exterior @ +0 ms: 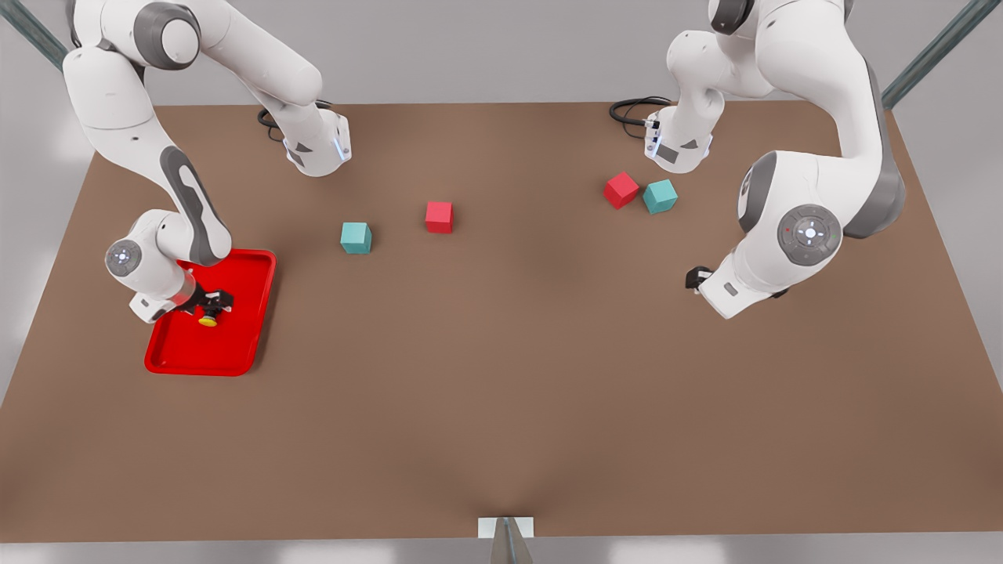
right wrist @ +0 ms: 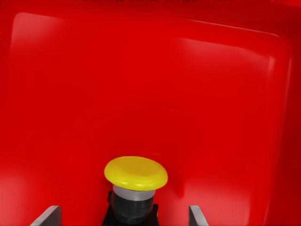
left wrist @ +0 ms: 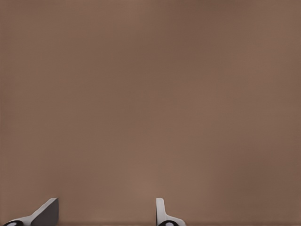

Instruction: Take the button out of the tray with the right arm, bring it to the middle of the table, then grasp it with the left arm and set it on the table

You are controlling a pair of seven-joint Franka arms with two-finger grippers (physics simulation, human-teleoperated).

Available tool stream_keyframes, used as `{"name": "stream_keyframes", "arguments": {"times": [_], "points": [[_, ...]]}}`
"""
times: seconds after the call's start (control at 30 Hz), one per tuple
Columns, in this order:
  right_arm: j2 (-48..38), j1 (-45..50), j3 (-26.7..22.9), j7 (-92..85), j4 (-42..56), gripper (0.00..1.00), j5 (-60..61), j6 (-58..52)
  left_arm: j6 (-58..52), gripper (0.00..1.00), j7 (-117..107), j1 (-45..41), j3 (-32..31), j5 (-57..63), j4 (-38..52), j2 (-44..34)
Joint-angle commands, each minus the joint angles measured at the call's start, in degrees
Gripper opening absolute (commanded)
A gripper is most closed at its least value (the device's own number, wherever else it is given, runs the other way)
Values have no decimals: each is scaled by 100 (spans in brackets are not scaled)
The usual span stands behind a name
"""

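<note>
The button [exterior: 208, 319], with a yellow cap on a black body, lies on its side in the red tray [exterior: 249, 321] at the front view's left. My right gripper [exterior: 211, 302] hangs low over it, open. In the right wrist view the button [right wrist: 135, 183] lies between the two spread fingertips [right wrist: 48, 214], neither touching it, on the tray floor [right wrist: 141, 84]. My left gripper [exterior: 694, 278] waits at the front view's right, above the brown table [exterior: 501, 376]. In the left wrist view the left gripper [left wrist: 103, 212] is open over bare tabletop [left wrist: 150, 94].
A teal cube [exterior: 356, 237] and a red cube [exterior: 439, 217] lie left of the table's middle, toward the back. A second red cube [exterior: 621, 189] and teal cube [exterior: 660, 196] sit close together at the back right. Black cables lie at both arm bases.
</note>
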Motion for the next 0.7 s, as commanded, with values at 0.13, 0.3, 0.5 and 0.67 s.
{"name": "stream_keyframes", "arguments": {"times": [0.13, 0.3, 0.5, 0.67], "points": [[172, 14, 3, -55, 130, 100, 15, 86, 6, 100, -14, 0, 2, 4, 3, -6], [154, -21, 3, -73, 218, 100, 23, -63, 6, 100, -14, 0, 2, 4, 3, -6], [102, -21, 47, 59, 201, 43, 67, -696, -3, 100, -31, 0, 2, 4, 3, -6], [-83, -30, 249, 33, 280, 39, 76, -933, -3, 100, -40, 0, 2, 4, 3, 11]]}}
